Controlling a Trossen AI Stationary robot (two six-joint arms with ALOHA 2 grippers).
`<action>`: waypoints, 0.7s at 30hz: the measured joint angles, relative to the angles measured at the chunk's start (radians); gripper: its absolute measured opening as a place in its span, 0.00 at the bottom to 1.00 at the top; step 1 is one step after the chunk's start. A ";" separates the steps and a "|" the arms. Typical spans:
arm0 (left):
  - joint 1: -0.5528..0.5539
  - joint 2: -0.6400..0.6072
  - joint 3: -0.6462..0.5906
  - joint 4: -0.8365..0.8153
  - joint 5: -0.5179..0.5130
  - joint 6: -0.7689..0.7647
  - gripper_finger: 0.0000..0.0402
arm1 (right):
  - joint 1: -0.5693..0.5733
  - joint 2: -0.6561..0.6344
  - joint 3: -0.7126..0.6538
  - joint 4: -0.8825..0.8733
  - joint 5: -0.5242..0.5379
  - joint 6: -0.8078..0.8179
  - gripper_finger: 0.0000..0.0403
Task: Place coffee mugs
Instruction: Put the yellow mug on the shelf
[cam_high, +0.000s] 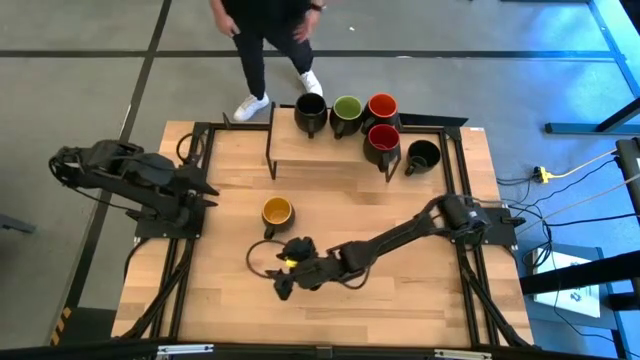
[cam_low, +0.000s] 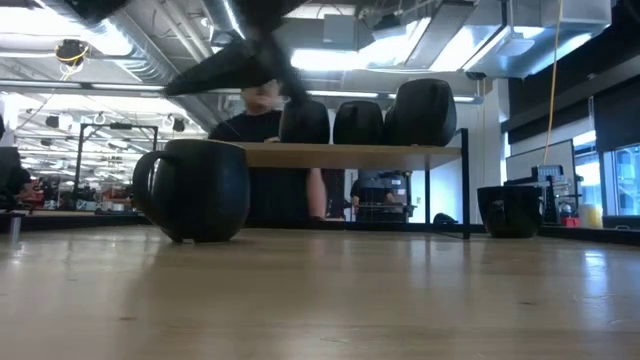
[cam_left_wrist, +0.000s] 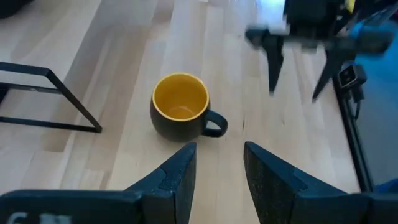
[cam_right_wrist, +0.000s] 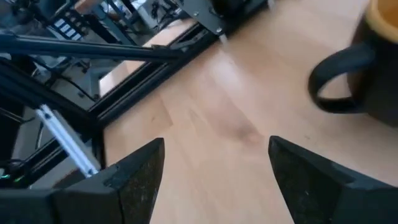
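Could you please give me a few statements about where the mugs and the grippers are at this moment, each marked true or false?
1. The yellow mug stands alone on the table, apart from the other mugs. True.
2. The right gripper holds the yellow mug. False: its jaws are open and empty, beside that mug.
3. Five mugs are grouped at the far edge of the table, on or beside the raised shelf. True.
4. The green mug lies tipped on its side. False: it stands upright.
5. The left gripper is shut on a red mug. False: its jaws are open and hold nothing.
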 joint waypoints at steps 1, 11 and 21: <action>0.000 -0.006 0.000 0.000 0.000 0.000 0.32 | 0.000 0.028 0.025 0.001 0.013 -0.006 0.68; 0.000 -0.018 0.000 0.000 0.001 -0.002 0.32 | -0.024 0.189 0.122 0.030 0.228 -0.101 0.68; 0.000 -0.018 0.000 0.000 0.001 -0.006 0.32 | -0.073 0.255 0.123 0.137 0.230 -0.182 0.68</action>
